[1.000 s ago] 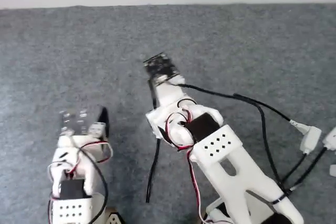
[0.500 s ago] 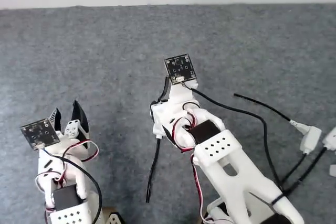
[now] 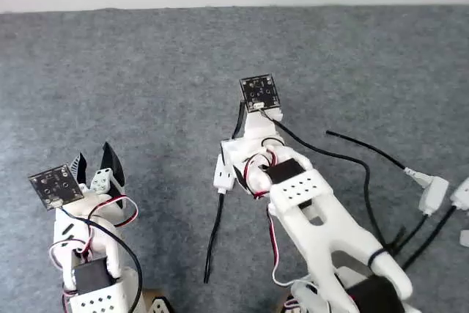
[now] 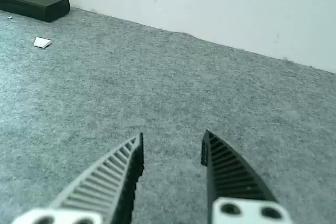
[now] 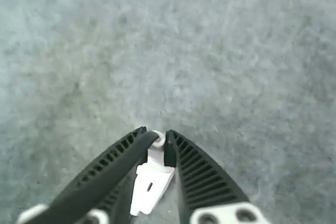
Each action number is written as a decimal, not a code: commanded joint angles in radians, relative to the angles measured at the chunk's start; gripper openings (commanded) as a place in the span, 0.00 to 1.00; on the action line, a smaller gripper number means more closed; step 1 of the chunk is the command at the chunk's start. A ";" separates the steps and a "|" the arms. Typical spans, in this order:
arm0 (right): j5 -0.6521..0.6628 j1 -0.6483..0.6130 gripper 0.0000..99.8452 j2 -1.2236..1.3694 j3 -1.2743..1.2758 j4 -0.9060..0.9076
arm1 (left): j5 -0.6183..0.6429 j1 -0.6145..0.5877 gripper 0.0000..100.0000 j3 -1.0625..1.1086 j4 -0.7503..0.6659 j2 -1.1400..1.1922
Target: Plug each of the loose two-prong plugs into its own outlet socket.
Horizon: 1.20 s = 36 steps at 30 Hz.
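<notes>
Right gripper angled down, tight around a white plug; left gripper parted, pointing forward.

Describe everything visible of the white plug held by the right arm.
The white plug is a small plastic-looking block clamped between the right gripper's black ribbed fingers, its rounded end at their tips. In the high view it is hidden by the right gripper over the grey surface. Prongs cannot be made out.
</notes>
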 commanded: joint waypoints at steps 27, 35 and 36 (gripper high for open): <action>0.017 0.012 0.01 0.099 -0.066 -0.117 | 0.006 -0.006 0.17 -0.010 0.018 -0.011; 0.038 0.010 0.01 0.127 -0.069 -0.090 | 0.006 -0.006 0.17 -0.010 0.018 -0.011; 0.038 0.010 0.01 0.125 -0.069 -0.084 | 0.006 -0.006 0.17 -0.010 0.018 -0.011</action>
